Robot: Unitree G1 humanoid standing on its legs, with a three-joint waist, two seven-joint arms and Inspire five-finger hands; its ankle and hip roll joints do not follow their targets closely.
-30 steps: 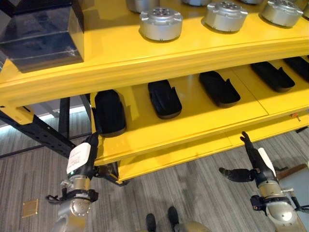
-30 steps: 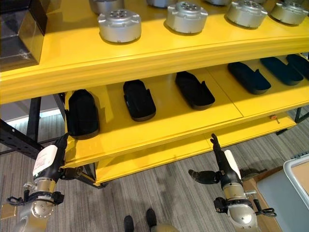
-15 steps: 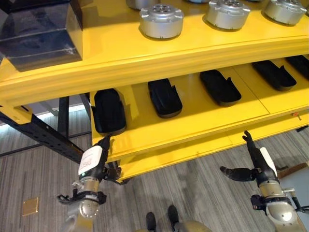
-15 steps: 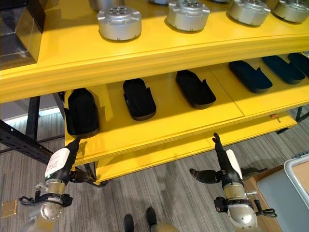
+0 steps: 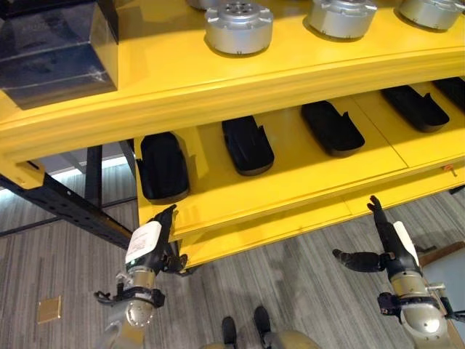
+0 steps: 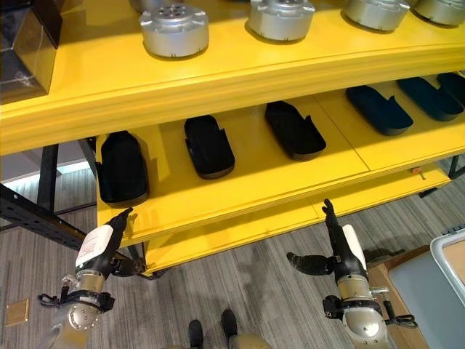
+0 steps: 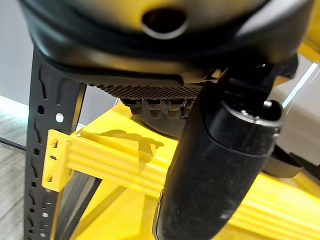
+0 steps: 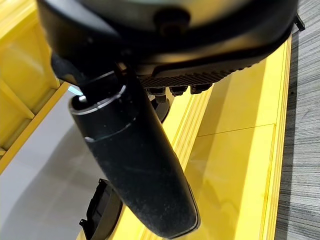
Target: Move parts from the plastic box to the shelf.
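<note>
No readable writing, left hand [image 5: 149, 242] fingers straight, empty, at shelf [image 5: 240, 211] front edge near its left corner, right hand [image 5: 389, 243] fingers straight, thumb out, empty, below front edge, black parts [image 5: 247, 144] in row on shelf

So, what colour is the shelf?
Bright yellow; the shelf shows best in the left eye view.

We see the yellow shelf [image 5: 218, 80] brightly and evenly lit from above, its top board glossy with soft glare, the lower level shadowed under its front edge, its long edges bowed, and both wrist views blurred up close.
</note>
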